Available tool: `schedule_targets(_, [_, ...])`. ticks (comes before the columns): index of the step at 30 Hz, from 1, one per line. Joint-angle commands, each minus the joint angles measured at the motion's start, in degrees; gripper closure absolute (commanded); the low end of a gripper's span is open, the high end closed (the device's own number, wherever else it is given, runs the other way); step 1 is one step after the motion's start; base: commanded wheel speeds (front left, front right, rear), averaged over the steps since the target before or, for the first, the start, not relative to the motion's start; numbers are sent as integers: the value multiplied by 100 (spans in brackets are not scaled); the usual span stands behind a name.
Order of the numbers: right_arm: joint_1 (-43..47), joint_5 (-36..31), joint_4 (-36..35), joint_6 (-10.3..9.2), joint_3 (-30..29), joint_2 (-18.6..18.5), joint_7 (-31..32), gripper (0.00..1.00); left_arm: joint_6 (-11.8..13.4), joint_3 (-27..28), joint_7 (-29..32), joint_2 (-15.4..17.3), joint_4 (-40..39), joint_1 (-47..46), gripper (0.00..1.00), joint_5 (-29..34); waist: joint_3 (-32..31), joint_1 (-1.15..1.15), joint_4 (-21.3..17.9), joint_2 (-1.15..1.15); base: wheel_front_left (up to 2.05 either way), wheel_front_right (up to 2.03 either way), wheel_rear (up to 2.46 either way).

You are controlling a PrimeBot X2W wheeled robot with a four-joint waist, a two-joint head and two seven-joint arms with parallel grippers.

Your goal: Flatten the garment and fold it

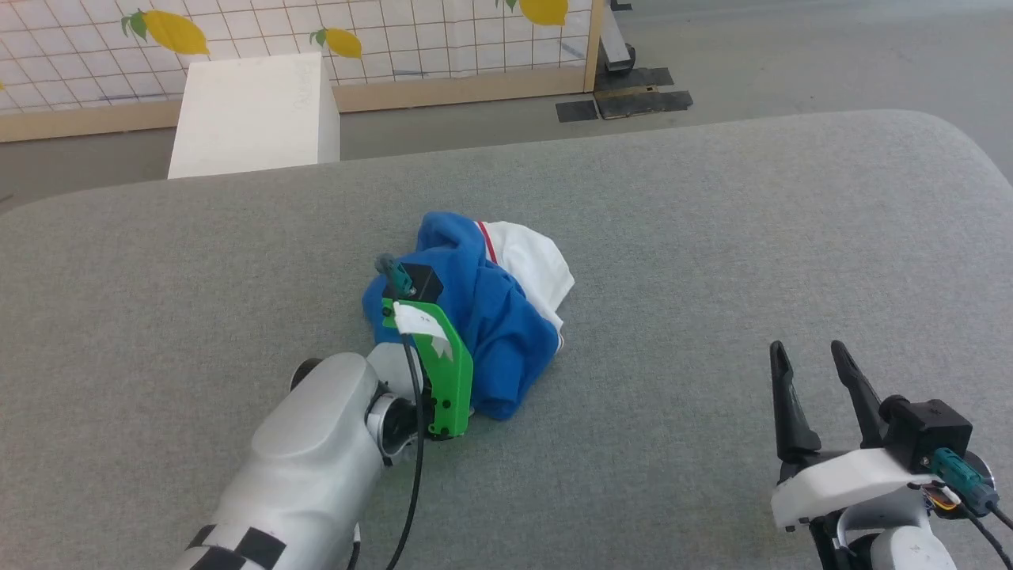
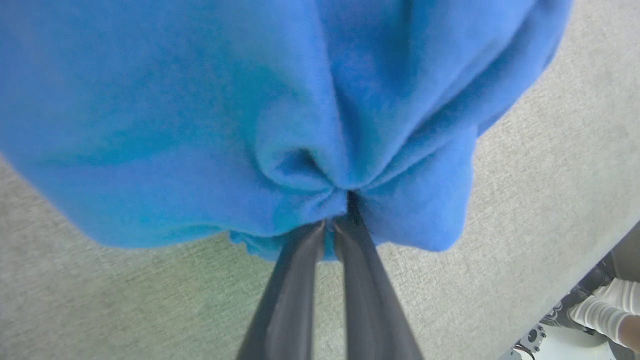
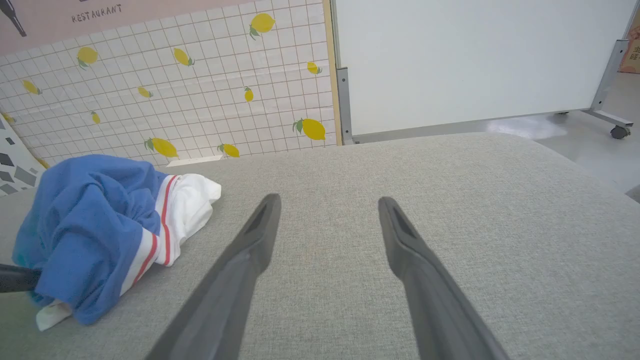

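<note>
- Barely begun: the jersey T-shirt (image 1: 491, 317) lies in a crumpled heap near the middle of the grey worktop (image 1: 712, 237). Its blue body is bunched, with a white sleeve with red-striped trim at the heap's 1 o'clock. Nothing is flattened and no fold is made.
- The left pincer (image 2: 336, 215) is clamped on a pinch of blue cloth at the heap's 7 o'clock side.
- The right pincer (image 1: 807, 346) is spread wide and empty, at 4 o'clock of the heap and well apart from it.
- Left to do, I judge: draw it out, find hem and shoulders, smooth, fold.
- Room: there is bare worktop on every side, widest toward 3 o'clock. The far edge runs at 12 o'clock, with a rounded corner at 2 o'clock. A white box (image 1: 257, 111) stands beyond the edge at 11 o'clock.
</note>
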Motion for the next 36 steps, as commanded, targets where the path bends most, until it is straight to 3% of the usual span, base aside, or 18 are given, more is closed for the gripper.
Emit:
schedule_targets(1, [-61,48,14,26,-11,-7,-50,0,23,-5,58,-20,47,82,100,-62,-6,0,21,0,0,0,0])
schedule_targets(2, [-57,53,20,26,-16,-7,-55,0,37,34,61,-34,48,66,87,-107,-9,0,36,0,0,0,0])
schedule_targets(4, [-51,65,45,26,-18,-7,-66,0,74,120,61,-57,41,10,0,-196,-32,0,75,0,0,0,0])
schedule_targets(14, [15,74,175,26,-29,-7,-93,0,181,881,-10,-73,-305,-315,0,-933,-350,0,299,0,0,0,0])
schedule_targets(20, [102,77,197,26,-40,-7,-71,0,314,1428,-466,104,-665,-431,0,-1222,-590,0,439,0,0,0,0])
schedule_targets(26, [165,63,195,26,-45,-7,-39,0,342,1822,-1580,445,-1146,-391,0,-1028,-768,0,531,0,0,0,0])
schedule_targets(36, [284,75,106,26,-61,-7,2,0,559,2014,-3615,1243,-1943,230,0,6,-911,0,561,0,0,0,0])
